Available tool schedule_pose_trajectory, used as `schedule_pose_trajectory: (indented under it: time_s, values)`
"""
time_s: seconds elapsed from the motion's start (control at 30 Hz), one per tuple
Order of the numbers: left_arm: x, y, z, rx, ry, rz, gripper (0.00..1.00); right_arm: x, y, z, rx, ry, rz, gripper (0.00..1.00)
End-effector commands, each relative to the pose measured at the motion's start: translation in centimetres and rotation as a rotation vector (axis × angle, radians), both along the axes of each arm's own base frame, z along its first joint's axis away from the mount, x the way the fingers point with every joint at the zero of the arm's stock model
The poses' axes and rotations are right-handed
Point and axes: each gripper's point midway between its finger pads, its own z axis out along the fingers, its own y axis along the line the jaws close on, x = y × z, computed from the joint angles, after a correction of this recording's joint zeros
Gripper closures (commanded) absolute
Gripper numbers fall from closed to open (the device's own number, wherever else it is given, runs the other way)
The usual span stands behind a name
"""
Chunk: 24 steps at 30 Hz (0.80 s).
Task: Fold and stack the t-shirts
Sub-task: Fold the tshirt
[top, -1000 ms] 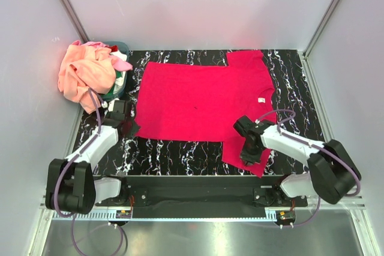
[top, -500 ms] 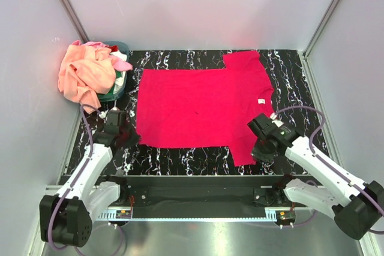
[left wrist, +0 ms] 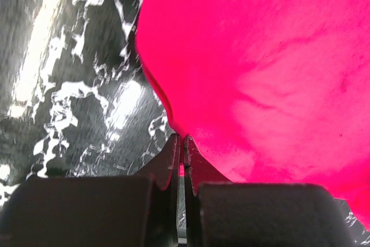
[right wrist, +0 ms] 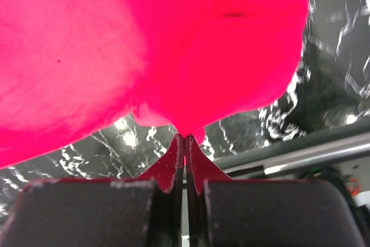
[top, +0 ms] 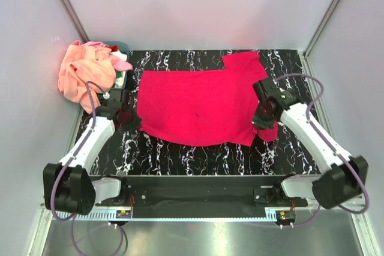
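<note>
A crimson-red t-shirt (top: pixel 198 103) lies spread across the black marbled table (top: pixel 198 157), one sleeve at the far right. My left gripper (top: pixel 132 120) is shut on its near left corner; the left wrist view shows red cloth (left wrist: pixel 260 56) pinched between the closed tips (left wrist: pixel 184 140). My right gripper (top: pixel 259 122) is shut on the near right part by the other sleeve, and the cloth (right wrist: pixel 173 39) hangs from its tips (right wrist: pixel 186 138). The near hem sags between the two grippers. Peach-orange (top: pixel 84 75), pink (top: pixel 122 65) and white t-shirts are heaped at the far left.
A small teal basket (top: pixel 122 46) sits under the heap in the far left corner. Grey walls close in the table on the left, right and back. A metal rail (top: pixel 198 196) with the arm bases runs along the near edge.
Both grippers have carried the shirt's near edge away from the front rail. The right gripper has gone from the near right up to the table's right middle, and the hem now hangs bowed.
</note>
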Motion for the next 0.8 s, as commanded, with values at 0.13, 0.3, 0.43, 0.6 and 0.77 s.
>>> schedule_pose_trajectory:
  time_s: [0.13,0.3,0.43,0.6,0.77]
  values:
    - [5.0,0.8,1.6,0.054,-0.021,-0.019,1.00,7.0,0.4,1.1,-0.063,-0.030,0.159,1.00]
    - [7.0,1.3,0.6,0.081,0.014,-0.020,1.00,10.5,-0.5,2.3,-0.110,-0.058,0.170,1.00]
    - [7.8,2.1,0.1,0.106,0.035,-0.014,1.00,12.7,-1.8,2.0,-0.146,-0.037,0.162,1.00]
    - [9.0,2.4,-0.5,0.122,0.061,-0.016,1.00,14.5,-2.2,2.0,-0.155,-0.024,0.164,1.00]
    - [10.0,2.6,-1.4,0.129,0.087,-0.020,1.00,16.0,-2.3,1.3,-0.153,-0.013,0.148,1.00]
